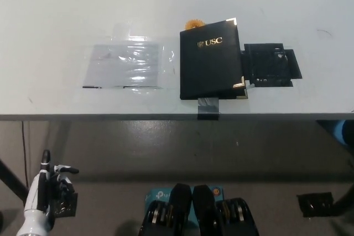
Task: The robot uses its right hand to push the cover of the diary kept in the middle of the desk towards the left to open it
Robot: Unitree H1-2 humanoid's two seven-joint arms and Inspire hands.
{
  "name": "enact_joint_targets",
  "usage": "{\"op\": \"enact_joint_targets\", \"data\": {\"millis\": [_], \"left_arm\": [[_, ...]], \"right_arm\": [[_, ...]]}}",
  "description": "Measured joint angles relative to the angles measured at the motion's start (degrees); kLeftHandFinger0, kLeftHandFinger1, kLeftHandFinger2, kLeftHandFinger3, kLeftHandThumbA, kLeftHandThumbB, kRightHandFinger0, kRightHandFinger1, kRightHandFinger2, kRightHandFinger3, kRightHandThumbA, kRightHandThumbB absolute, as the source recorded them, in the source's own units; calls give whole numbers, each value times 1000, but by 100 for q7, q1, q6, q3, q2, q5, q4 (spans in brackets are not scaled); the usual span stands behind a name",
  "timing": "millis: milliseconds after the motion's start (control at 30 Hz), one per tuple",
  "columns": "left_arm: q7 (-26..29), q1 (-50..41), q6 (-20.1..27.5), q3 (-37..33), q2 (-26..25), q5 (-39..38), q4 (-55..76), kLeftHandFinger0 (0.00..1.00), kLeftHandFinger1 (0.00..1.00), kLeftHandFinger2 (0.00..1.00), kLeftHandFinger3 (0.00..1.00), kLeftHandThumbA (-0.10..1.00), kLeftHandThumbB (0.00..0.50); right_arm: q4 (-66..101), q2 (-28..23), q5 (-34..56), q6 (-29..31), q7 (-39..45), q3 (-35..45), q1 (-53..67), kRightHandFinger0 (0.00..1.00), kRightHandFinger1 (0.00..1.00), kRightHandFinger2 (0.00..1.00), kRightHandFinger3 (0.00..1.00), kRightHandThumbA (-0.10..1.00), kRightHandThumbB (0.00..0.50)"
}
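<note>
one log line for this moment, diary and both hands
diary: closed, on desk | left hand: low, below desk edge, holds nothing | right hand: not in view | push: not yet begun

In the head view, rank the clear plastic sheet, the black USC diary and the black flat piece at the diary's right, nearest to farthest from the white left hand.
From the white left hand, low at the picture's left, below the desk edge:
1. Clear plastic sheet, on the desk's left part.
2. Black diary with gold USC lettering, mid-desk.
3. Black flat piece, just right of the diary.

Diary point(211, 59) mid-desk point(55, 15), perhaps closed
</note>
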State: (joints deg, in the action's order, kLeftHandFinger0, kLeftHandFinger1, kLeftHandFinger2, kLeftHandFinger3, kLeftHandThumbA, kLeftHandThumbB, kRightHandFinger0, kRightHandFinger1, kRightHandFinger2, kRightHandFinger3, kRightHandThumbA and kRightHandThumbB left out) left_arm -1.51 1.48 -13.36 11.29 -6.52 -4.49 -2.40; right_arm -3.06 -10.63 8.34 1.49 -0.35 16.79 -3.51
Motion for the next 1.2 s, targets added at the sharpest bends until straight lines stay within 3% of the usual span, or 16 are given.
{"op": "enact_joint_targets", "data": {"millis": [33,167,200,333,400,667,700,800,833,900,933,1000,1033,1133,1167,1200], "left_arm": [[1,-5,-27,0,-2,1,22,128,158,179,381,1000,389],[-1,-8,-83,27,0,-31,65,114,141,158,367,1000,412],[-1,-8,-84,26,-2,-34,65,118,151,167,374,1000,398],[-2,-11,-91,19,-1,-41,66,113,157,180,381,1000,377],[-2,-16,-102,19,-2,-44,66,113,158,187,372,1000,364],[-1,-43,-113,14,12,-45,65,91,127,155,348,1000,424],[-1,-42,-111,5,10,-41,65,77,131,161,361,1000,408],[-2,-47,-102,3,5,-42,63,77,129,159,364,1000,420],[-1,-47,-101,2,5,-43,63,90,143,163,361,1000,458],[-1,-50,-100,5,6,-44,63,94,145,164,360,1000,461],[-1,-50,-99,4,9,-44,63,99,155,182,378,1000,467],[-1,-50,-101,4,10,-46,63,102,159,191,387,1000,466],[-1,-50,-101,5,10,-47,63,107,161,187,384,1000,471],[-1,-55,-103,10,16,-51,63,121,166,193,384,1000,485],[-1,-55,-104,9,22,-52,63,125,165,191,387,1000,453],[-1,-59,-103,6,26,-50,63,126,162,188,385,1000,447]], "right_arm": [[175,-24,4,-38,25,-67,-75,396,464,580,738,968,201],[771,-349,-62,-248,274,-670,-678,371,451,577,728,931,157],[837,-415,-74,-303,310,-764,-814,381,431,554,721,893,114],[1040,-615,-83,-547,498,-1125,-1640,367,401,516,691,917,106],[1049,-620,-79,-623,532,-1198,-1852,325,356,465,643,967,152],[842,-236,8,-1168,558,-1252,-2838,357,408,486,661,1000,148],[797,-180,21,-1217,554,-1234,-2881,392,431,500,682,1000,136],[502,44,93,-1310,511,-1116,-2937,396,434,507,686,1000,143],[401,104,108,-1341,496,-1074,-2937,414,460,544,711,1000,154],[234,245,129,-1407,445,-990,-2945,417,464,549,715,1000,155],[175,318,137,-1443,407,-952,-2944,452,503,610,765,1000,181],[37,452,170,-1510,331,-860,-2957,471,524,641,793,1000,191],[-20,537,184,-1551,285,-807,-2960,604,670,776,891,1000,179],[-371,905,300,-1643,98,-525,-3033,672,740,847,936,1000,164],[-479,1027,341,-1677,26,-428,-3054,764,848,938,1000,1000,172],[-602,1180,412,-1710,-53,-293,-3073,804,894,977,1000,1000,173]]}}
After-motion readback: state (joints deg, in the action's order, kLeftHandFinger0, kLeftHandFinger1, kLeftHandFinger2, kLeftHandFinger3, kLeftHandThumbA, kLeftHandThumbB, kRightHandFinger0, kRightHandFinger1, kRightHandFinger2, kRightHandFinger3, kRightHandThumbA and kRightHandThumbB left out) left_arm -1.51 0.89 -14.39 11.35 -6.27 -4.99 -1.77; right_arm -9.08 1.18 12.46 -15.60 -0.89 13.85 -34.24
